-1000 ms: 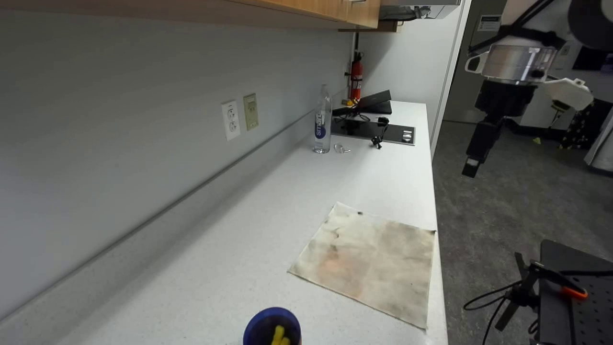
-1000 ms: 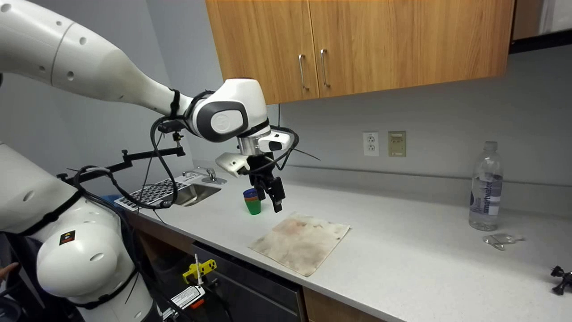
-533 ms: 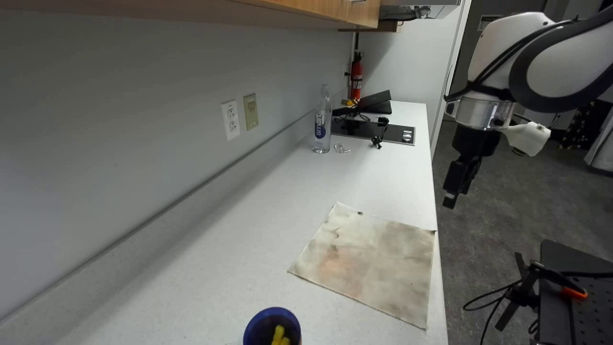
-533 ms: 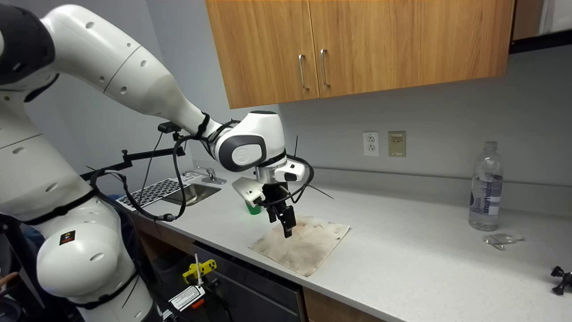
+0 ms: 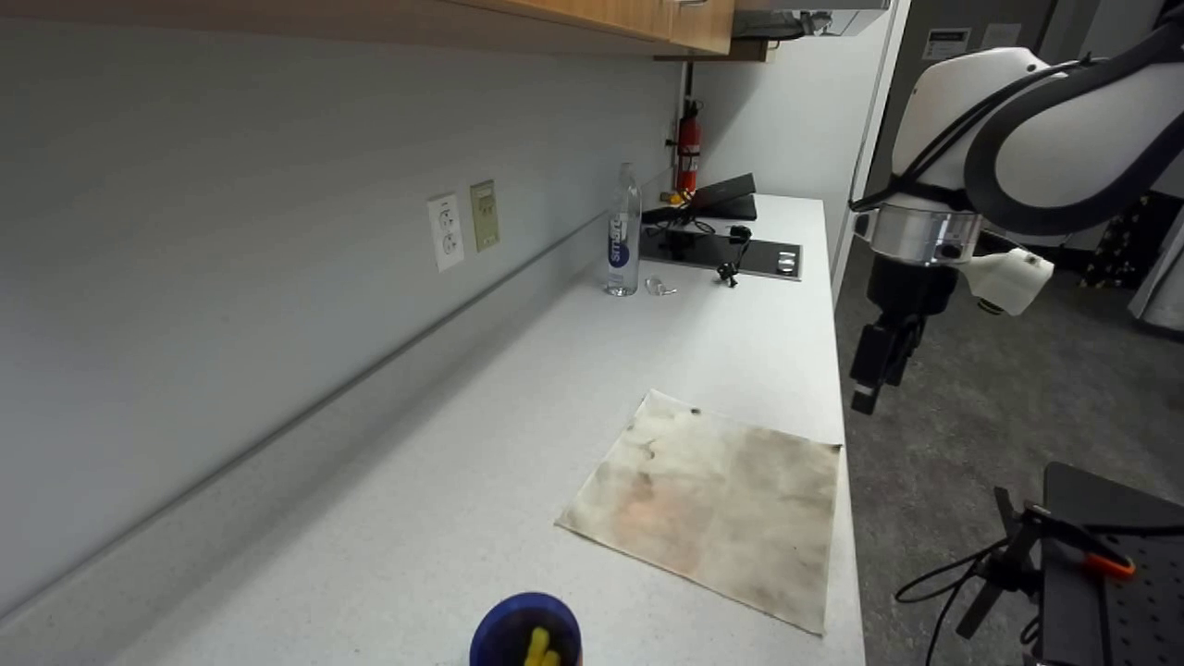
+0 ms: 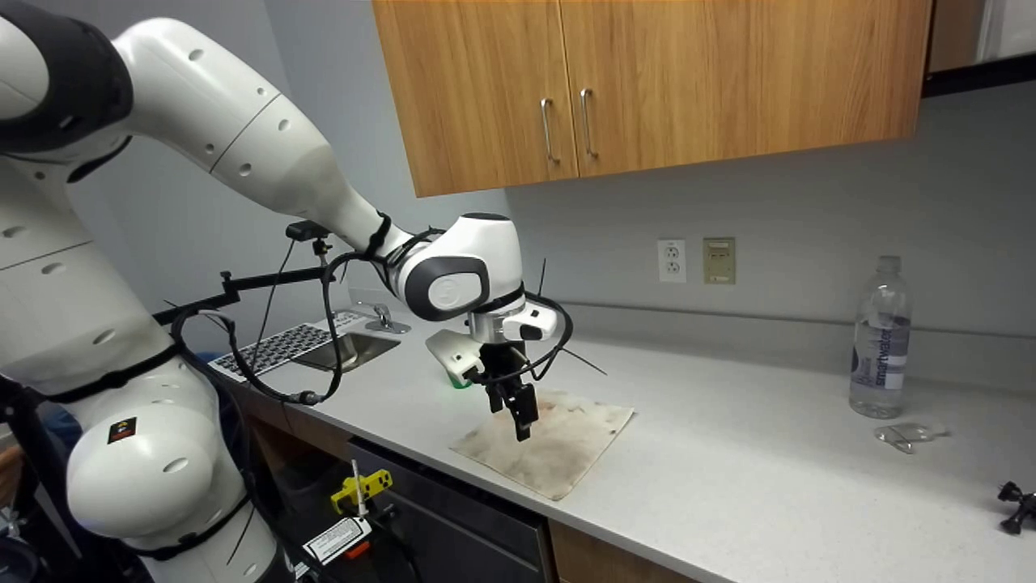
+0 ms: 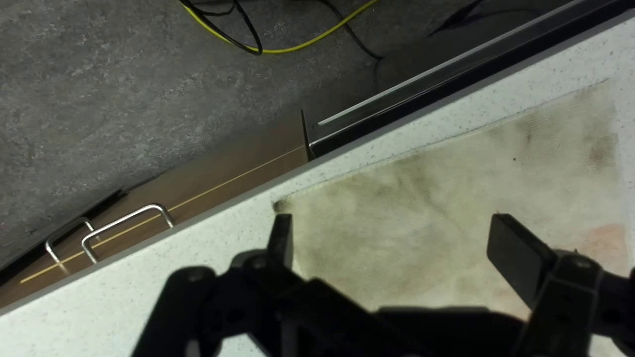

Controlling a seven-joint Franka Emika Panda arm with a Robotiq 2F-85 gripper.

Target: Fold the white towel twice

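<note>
The white towel [image 5: 712,509] is an off-white, brown-stained cloth. It lies flat and unfolded on the counter by its front edge, and also shows in an exterior view [image 6: 558,457]. My gripper [image 6: 509,421] is open and empty, held above the counter near the towel's front side. It also shows in an exterior view [image 5: 877,393]. In the wrist view the gripper [image 7: 392,216] stands with its jaws wide apart over the towel [image 7: 421,198]. The left fingertip appears just below the towel's dark-stained corner; the right one appears over the cloth. The fingers hide part of the towel.
A blue-rimmed cup [image 5: 525,606] with yellow things in it stands beside the towel; its green part [image 6: 460,380] shows behind the gripper. A water bottle [image 6: 881,348] stands near the wall. The counter's front edge [image 7: 238,201] drops to cabinet handles [image 7: 129,220] and the floor.
My gripper has come down and moved in toward the towel, more slowly in the last half second. It stays open. The towel has not moved.
</note>
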